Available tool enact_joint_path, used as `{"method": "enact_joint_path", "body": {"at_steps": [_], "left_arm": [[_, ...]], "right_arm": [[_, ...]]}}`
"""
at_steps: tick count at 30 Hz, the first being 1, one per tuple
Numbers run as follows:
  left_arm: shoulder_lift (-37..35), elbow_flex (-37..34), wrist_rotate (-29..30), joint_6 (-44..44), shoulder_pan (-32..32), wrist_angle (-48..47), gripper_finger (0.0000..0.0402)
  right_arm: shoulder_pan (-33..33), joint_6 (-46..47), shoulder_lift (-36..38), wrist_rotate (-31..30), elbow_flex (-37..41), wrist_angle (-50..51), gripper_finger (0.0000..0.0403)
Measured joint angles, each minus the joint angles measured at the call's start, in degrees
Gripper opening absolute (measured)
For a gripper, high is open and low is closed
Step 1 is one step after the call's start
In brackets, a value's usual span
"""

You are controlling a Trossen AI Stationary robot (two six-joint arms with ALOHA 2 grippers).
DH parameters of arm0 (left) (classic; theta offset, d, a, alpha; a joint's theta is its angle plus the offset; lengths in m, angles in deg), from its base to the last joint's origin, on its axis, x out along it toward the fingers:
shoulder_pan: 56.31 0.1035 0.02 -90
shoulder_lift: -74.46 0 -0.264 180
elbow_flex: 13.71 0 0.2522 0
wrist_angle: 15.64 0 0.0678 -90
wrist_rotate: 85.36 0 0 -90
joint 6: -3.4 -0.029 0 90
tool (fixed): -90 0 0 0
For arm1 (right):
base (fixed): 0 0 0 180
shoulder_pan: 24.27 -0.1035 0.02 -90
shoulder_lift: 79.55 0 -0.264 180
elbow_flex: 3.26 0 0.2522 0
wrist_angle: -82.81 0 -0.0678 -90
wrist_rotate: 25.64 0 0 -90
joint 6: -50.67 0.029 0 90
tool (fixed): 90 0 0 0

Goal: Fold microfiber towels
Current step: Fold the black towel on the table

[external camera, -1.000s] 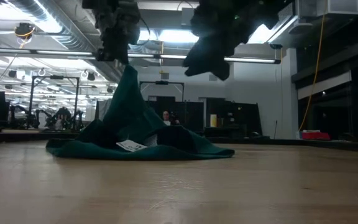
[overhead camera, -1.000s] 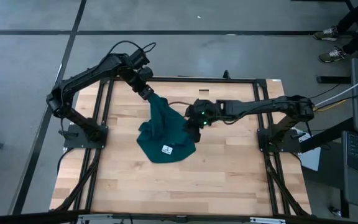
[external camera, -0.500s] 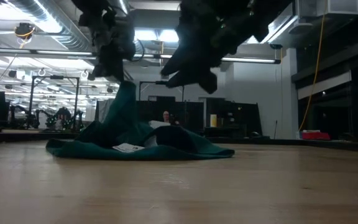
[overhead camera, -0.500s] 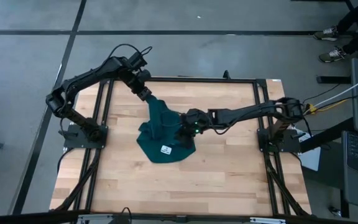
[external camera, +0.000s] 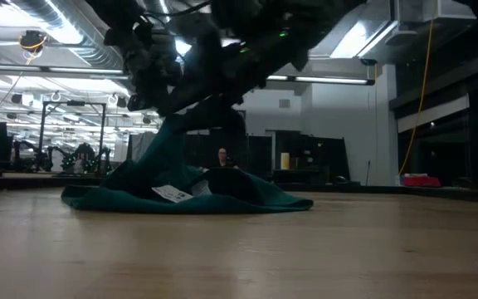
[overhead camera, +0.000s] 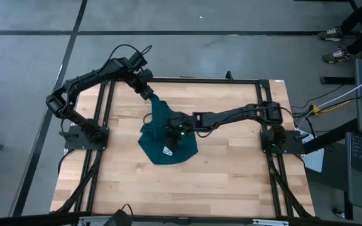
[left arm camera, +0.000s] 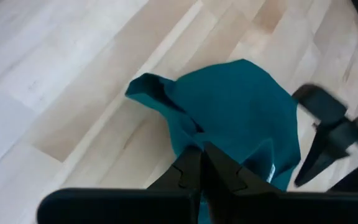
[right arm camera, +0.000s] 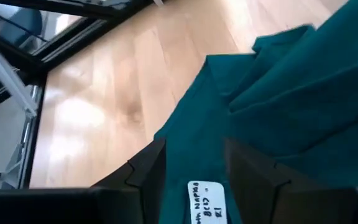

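High view: towel on table

Plain dark teal-green towel with white tag, pale striped wood table, black fingers

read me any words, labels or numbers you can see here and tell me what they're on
White tag on the teal towel: dark handwriting in about three short lines, too blurred to read with confidence.
Same tag in the high view: too small to read.
No other text is visible.
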Motion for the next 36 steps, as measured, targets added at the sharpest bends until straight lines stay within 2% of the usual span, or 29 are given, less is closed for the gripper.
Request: {"method": "enact_joint_path", "body": {"at_steps": [4,10,18,28,36], "left_arm": [[0.00,0.00,-0.08,-1.62,1.00,-0.35,0.0002],[0.00,0.00,-0.70,-4.77,3.46,-0.71,0.0002],[0.00,0.00,-3.26,-7.27,7.87,-0.98,0.0002],[0.02,0.00,-3.28,-8.94,8.46,-1.37,0.0002],[0.11,-2.07,-3.34,-9.91,9.82,-1.34,0.0002]], "right_arm": [[0.15,3.88,-2.56,0.00,-4.74,4.97,0.0160],[0.07,7.58,-2.88,-1.97,-5.35,12.45,0.0151],[1.10,11.16,-3.96,-1.70,-5.33,13.06,0.0167],[2.43,9.18,-4.17,0.10,-5.29,13.95,0.0181],[1.07,4.81,-4.17,2.89,-5.27,20.01,0.0191]]}}
